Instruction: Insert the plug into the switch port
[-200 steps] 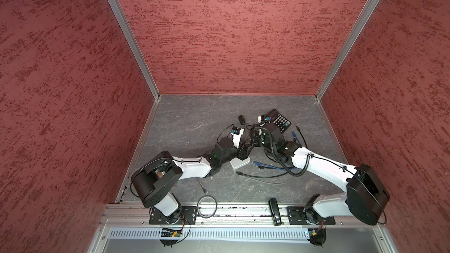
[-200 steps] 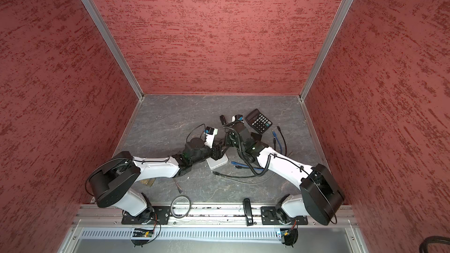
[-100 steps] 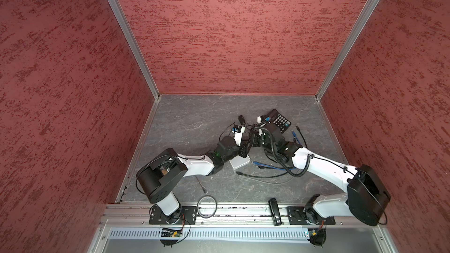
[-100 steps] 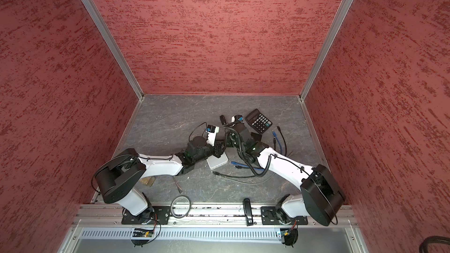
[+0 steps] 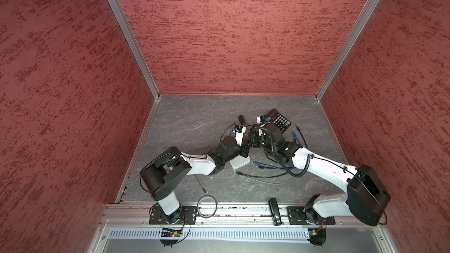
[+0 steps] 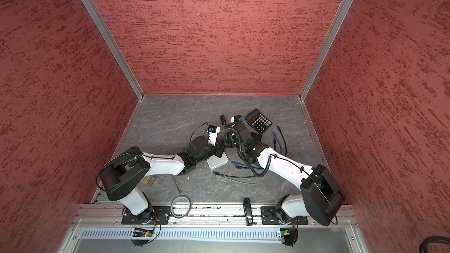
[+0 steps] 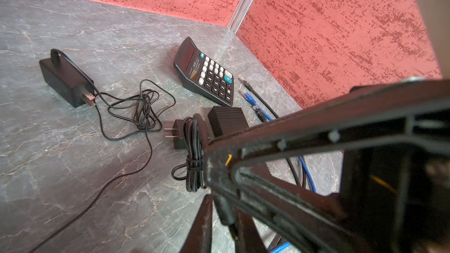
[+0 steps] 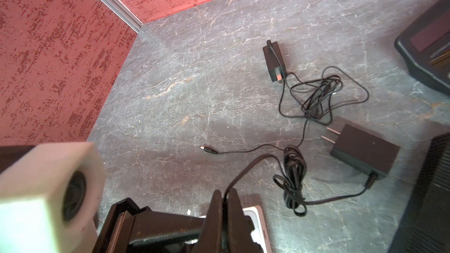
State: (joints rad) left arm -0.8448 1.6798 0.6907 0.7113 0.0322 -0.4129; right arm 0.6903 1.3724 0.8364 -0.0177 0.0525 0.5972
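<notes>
In both top views we've got the two arms nose to nose over the far edge of the white switch (image 5: 241,163), with the left gripper (image 5: 245,151) and right gripper (image 5: 254,140) almost touching. The plug is lost between them here. The calculator (image 5: 278,121) sits well beyond the switch, and the blue cable (image 5: 267,165) lies just beside the switch. Over to the left wrist, and there's the plug (image 7: 225,212), a black barrel hanging under the right gripper's tips and sitting between the left fingers (image 7: 202,225). Whether they pinch it, we cannot tell. Right wrist now: the right fingers (image 8: 214,212) are pressed together on the thin black cord (image 8: 293,166), with the switch's white corner directly beneath them. That cord runs back through a tied bundle to the adapter (image 8: 362,153), lying near the switch.
</notes>
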